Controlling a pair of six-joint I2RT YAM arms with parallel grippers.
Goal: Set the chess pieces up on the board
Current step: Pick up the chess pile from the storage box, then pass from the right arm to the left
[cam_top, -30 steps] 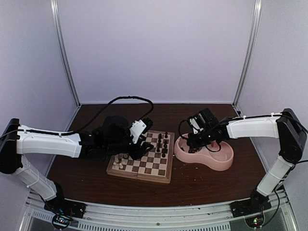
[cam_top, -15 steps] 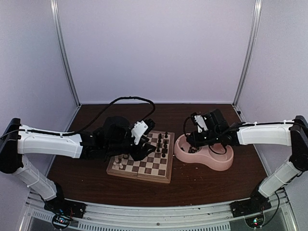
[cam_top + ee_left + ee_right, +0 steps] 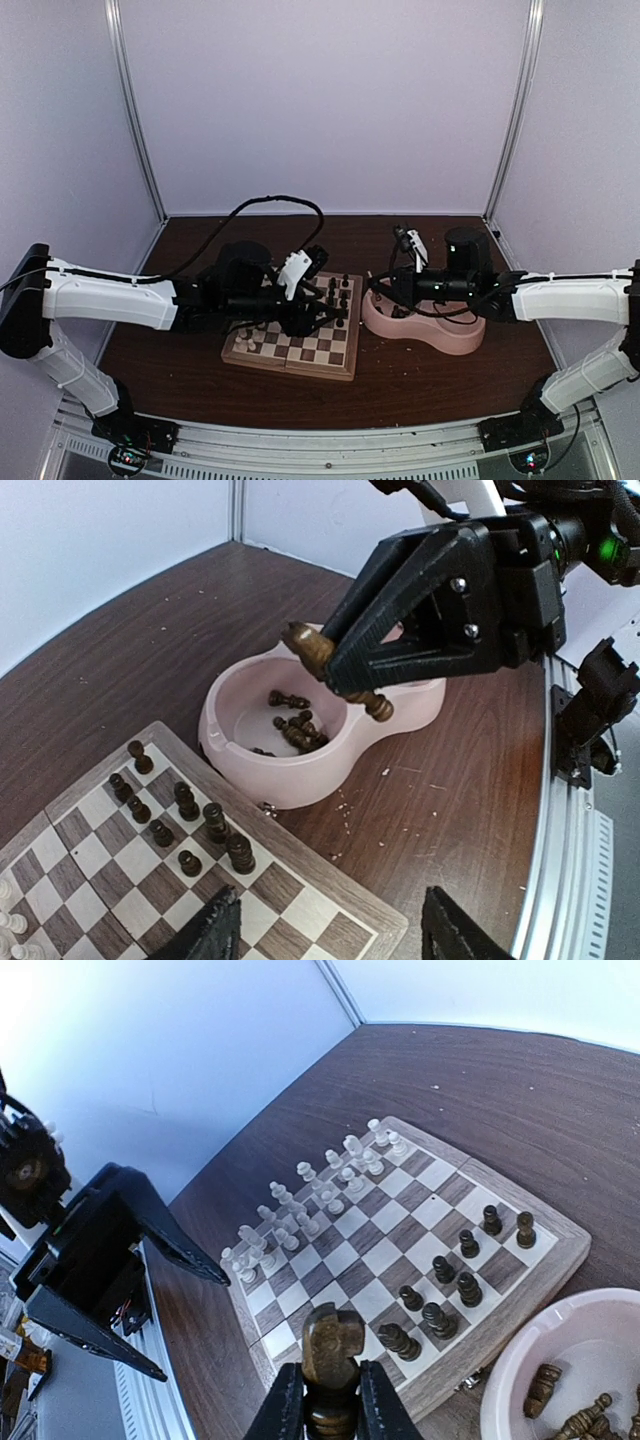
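Note:
The board lies between both arms, cream chess pieces along its left side and dark ones along its right. My right gripper is shut on a dark knight, held in the air above the pink bowl's rim beside the board. From the left wrist view that knight hangs over the bowl's rim. My left gripper stands open and empty low over the board's corner next to the dark pieces.
The pink double bowl sits just right of the board, with several dark pieces lying in its nearer well. Crumbs dot the brown table between bowl and board. White walls and metal posts close in the back and sides.
My right arm has swung out and lifted from the bowl towards the board with the dark knight in its jaws. My left gripper has opened wider and shifted slightly right.

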